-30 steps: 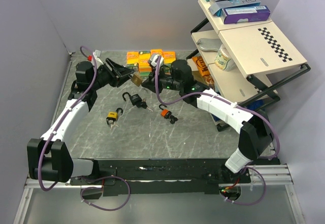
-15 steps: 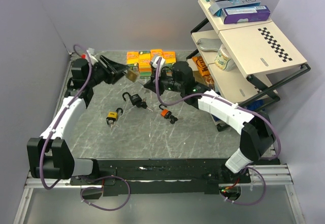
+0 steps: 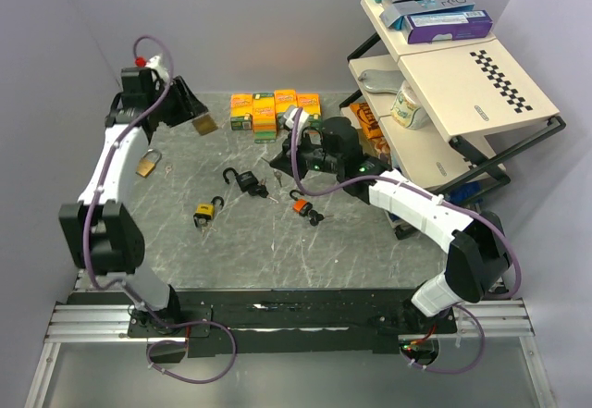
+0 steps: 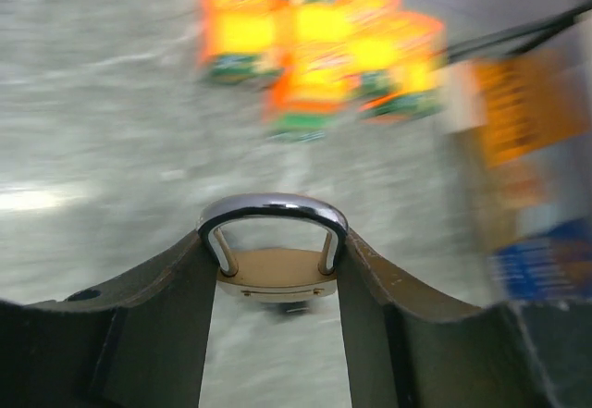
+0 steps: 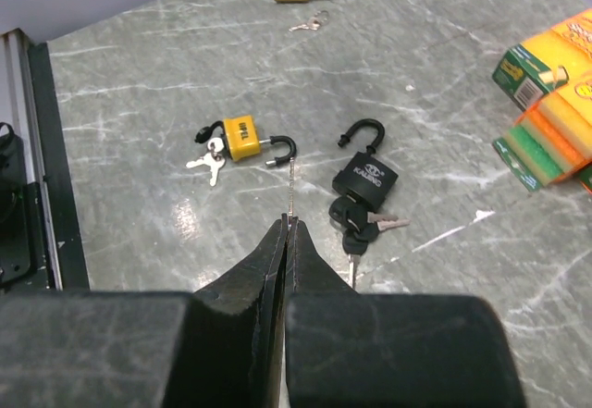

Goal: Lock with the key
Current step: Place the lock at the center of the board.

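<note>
1. Surroundings: on the grey table (image 3: 370, 251), a second brass padlock (image 3: 148, 162) lies near the left edge with a loose key (image 5: 310, 25) beside it. The black padlock (image 3: 242, 179), with its shackle open, the yellow padlock (image 3: 205, 212) and the orange padlock (image 3: 300, 206) lie mid-table. Sponge boxes (image 3: 275, 110) line the far edge, and a shelf rack (image 3: 462, 84) stands at the right edge.
2. Task item: my left claw (image 3: 197, 117) pinches the held brass padlock (image 3: 205, 124) by its shackle above the far-left corner.
3. My right claw (image 3: 280, 158) has its fingers pressed together on a thin metal sliver (image 5: 289, 186). I cannot tell what the sliver is. The claw is well apart from the held brass padlock.
4. Pose: my left arm is raised high at the far-left corner. My right arm is stretched high over the table's middle.
</note>
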